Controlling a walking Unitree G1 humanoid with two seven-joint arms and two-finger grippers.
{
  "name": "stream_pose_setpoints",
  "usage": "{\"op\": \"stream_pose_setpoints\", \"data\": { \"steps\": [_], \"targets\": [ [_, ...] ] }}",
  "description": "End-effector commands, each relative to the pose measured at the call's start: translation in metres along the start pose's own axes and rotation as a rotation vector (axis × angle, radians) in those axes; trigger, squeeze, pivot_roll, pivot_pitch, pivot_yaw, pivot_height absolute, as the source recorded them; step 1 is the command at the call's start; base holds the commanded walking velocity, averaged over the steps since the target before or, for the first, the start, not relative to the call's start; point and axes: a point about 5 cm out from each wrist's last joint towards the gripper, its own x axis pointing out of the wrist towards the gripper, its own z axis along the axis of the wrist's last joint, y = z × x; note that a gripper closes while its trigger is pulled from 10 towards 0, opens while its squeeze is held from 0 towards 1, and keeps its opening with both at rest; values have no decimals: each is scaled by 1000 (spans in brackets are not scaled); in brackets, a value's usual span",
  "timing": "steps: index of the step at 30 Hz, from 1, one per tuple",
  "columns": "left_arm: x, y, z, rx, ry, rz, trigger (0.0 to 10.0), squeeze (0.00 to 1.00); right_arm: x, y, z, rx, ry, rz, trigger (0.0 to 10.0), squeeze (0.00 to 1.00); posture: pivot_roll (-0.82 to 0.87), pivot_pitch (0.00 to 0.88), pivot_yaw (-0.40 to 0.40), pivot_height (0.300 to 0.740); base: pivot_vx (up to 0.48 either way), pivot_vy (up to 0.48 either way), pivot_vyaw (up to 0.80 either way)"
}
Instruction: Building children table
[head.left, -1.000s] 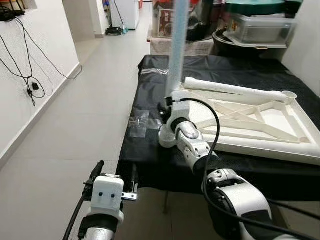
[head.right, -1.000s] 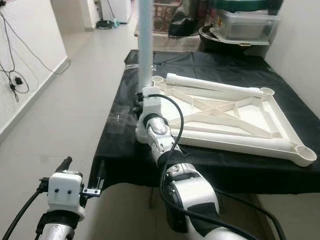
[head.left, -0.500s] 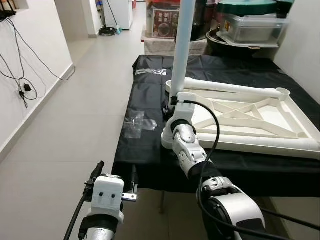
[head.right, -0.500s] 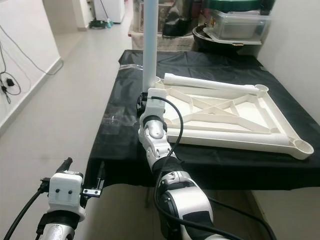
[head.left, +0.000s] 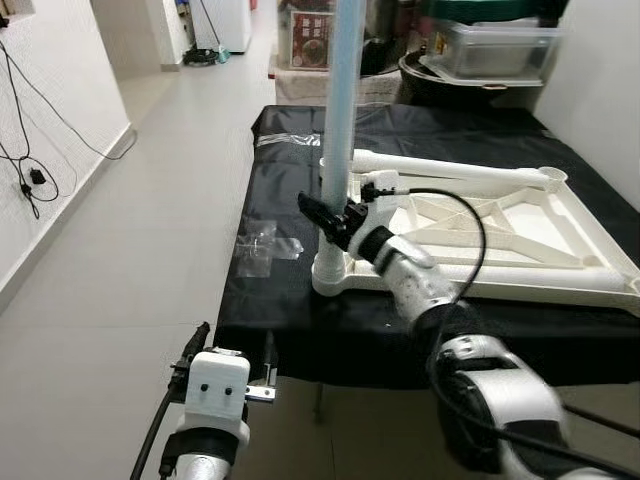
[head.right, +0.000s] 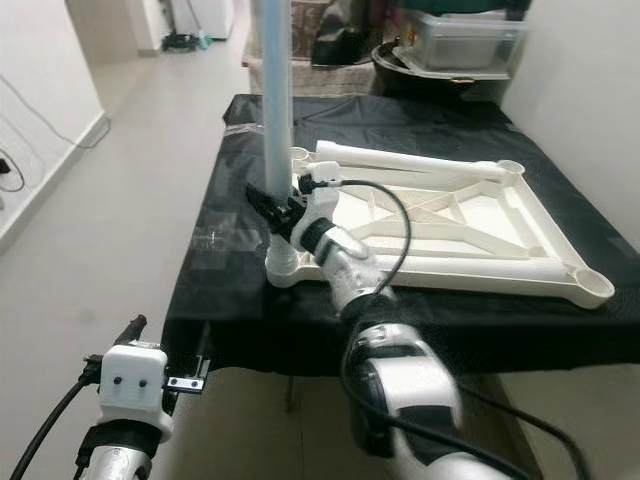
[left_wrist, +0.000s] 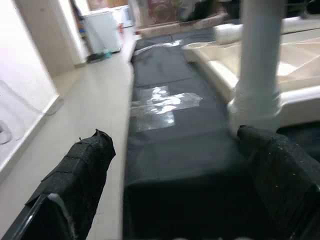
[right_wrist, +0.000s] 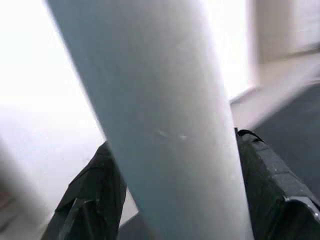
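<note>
The white table frame (head.left: 520, 235) lies upside down on a table draped in black cloth (head.left: 285, 200). A pale blue-white leg (head.left: 340, 110) stands upright with its foot at the frame's near left corner socket (head.left: 328, 278). My right gripper (head.left: 335, 215) is open around that leg low down, reaching in from the right; in the right wrist view the leg (right_wrist: 165, 125) sits between the black fingers (right_wrist: 270, 185). A second white leg (head.left: 450, 172) lies along the frame's far side. My left gripper (left_wrist: 175, 170) hangs open, low in front of the table's near left edge.
Strips of clear tape are stuck on the cloth left of the frame. Storage bins and boxes (head.left: 490, 45) crowd the far end, and a wall runs along the right. Open tiled floor (head.left: 150, 230) stretches to the left, with cables (head.left: 30, 170) hanging on the left wall.
My right wrist has turned from the near side of the leg to reaching around it from the side, and the leg's foot now stands at the corner socket. The left arm has not moved.
</note>
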Motion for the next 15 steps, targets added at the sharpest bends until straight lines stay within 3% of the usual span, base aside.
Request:
{"op": "stream_pose_setpoints", "data": {
  "steps": [1, 3, 6, 7, 8, 12, 13, 14, 15],
  "targets": [
    [-1, -2, -3, -5, 13, -5, 10000, 0, 13, 18, -15, 30, 104, 212, 10000, 0, 131, 60, -30, 740, 0, 0, 0],
    [-1, -2, -3, -5, 13, -5, 10000, 0, 13, 18, -15, 30, 104, 212, 10000, 0, 131, 60, -30, 740, 0, 0, 0],
    [-1, -2, -2, -6, 12, -3, 10000, 0, 24, 27, -23, -47, 201, 268, 10000, 0, 140, 64, -40, 740, 0, 0, 0],
    [-1, -2, -2, -6, 12, -2, 10000, 0, 28, 28, -24, -64, 217, 255, 6471, 0, 140, 64, -40, 740, 0, 0, 0],
    [-1, -2, -2, -6, 13, -1, 10000, 0, 29, 29, -24, -76, 223, 247, 0, 0, 140, 64, -40, 740, 0, 0, 0],
    [-1, -2, -2, -7, 14, 0, 10000, 0, 34, 27, -22, -106, 195, 165, 0, 0, 140, 67, -42, 740, 0, 0, 0],
    [-1, -3, -2, -8, 15, 0, 10000, 0, 36, 21, -19, -119, 152, 40, 0, 0, 140, 67, -42, 740, 0, 0, 0],
    [-1, -3, -2, -8, 15, 0, 10000, 0, 36, 21, -19, -119, 152, 40, 0, 0, 140, 67, -42, 740, 0, 0, 0],
    [-1, -3, -2, -9, 16, -1, 10000, 0, 35, 15, -16, -112, 125, -65, 0, 0, 130, 69, -37, 740, 0, 0, 0]
  ]
}}
